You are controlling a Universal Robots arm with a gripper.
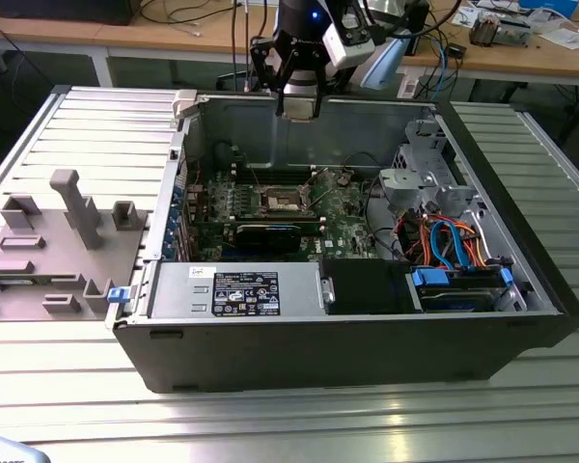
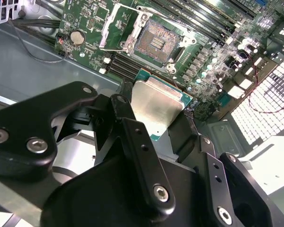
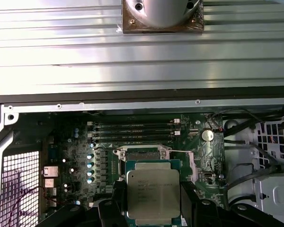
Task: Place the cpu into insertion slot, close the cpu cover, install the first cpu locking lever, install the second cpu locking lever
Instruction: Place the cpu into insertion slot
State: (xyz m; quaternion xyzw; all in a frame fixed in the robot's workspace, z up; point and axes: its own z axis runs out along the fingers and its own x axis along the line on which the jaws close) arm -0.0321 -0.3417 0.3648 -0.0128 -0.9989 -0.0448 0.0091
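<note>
The cpu (image 3: pixel 151 194), a flat square chip with a dull silver top and a green rim, hangs clamped by two opposite edges between the black fingers of the gripper (image 2: pixel 155 111), high over the open case (image 1: pixel 318 352). Below it the slot (image 2: pixel 156 42) lies bare on the motherboard (image 2: pixel 90 19), with the cover (image 2: pixel 105 35) standing open beside it. The placing step appears to be in hand. Seating the chip would call for squaring it to the slot and keeping it level on the way down.
</note>
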